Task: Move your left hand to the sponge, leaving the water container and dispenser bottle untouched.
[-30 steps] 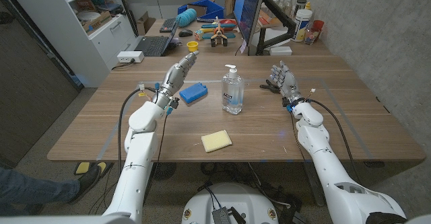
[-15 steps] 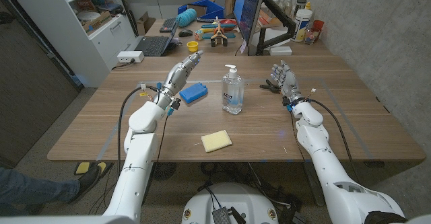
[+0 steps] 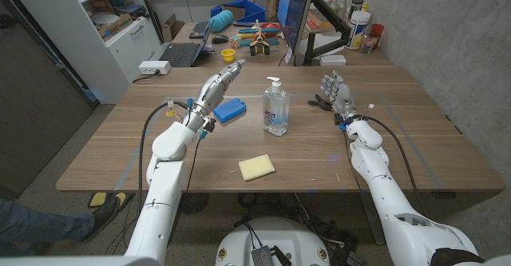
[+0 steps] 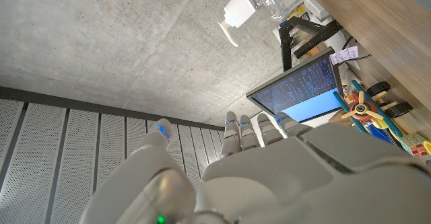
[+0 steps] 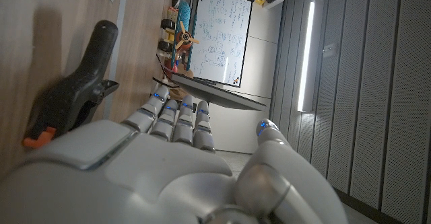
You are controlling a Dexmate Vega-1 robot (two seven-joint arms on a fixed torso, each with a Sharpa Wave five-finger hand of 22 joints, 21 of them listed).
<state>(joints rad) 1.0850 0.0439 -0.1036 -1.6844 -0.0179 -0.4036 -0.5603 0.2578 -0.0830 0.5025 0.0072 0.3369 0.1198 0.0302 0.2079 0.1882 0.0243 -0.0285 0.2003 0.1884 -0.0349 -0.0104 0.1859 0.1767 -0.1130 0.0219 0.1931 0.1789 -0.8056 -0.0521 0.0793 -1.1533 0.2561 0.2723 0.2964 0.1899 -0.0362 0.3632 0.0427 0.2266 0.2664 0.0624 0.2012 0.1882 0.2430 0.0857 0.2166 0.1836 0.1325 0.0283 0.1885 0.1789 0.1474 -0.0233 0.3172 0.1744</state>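
We see the left hand (image 3: 217,88) raised, fingers extended and empty, just beside the blue sponge (image 3: 230,109). The right hand (image 3: 335,92) holds nothing, fingers apart, near a black clamp (image 5: 77,89).

Matt wooden table (image 3: 319,150), clear plastic bottle (image 3: 275,110)

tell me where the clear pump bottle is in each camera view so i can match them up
Head view: the pump bottle stands upright at the table's middle, between both hands.
Left wrist view: its pump top shows at the upper edge, upside down.
Right wrist view: not in it.
Shared landmark: the monitor behind the table.
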